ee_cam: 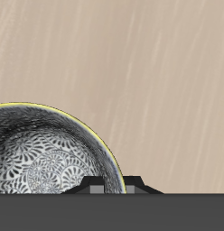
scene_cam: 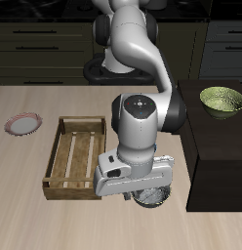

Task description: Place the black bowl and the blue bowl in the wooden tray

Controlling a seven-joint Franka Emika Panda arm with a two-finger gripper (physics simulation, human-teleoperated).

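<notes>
The black bowl (scene_cam: 152, 196) sits near the table's front edge, beside the wooden tray (scene_cam: 77, 156); only part of it shows under the arm. In the wrist view its mottled grey-white inside (ee_cam: 42, 158) fills the lower left of the frame. My gripper (scene_cam: 149, 188) is down at the bowl, with its fingers (ee_cam: 107, 183) close together astride the rim. The light-brown slatted tray holds nothing. The blue bowl is not in view in either frame.
An olive-green bowl (scene_cam: 222, 100) sits on a dark raised block (scene_cam: 216, 156) close beside the arm. A pink-rimmed flat plate (scene_cam: 23, 124) lies to the left of the tray. Dark cabinets run along the back.
</notes>
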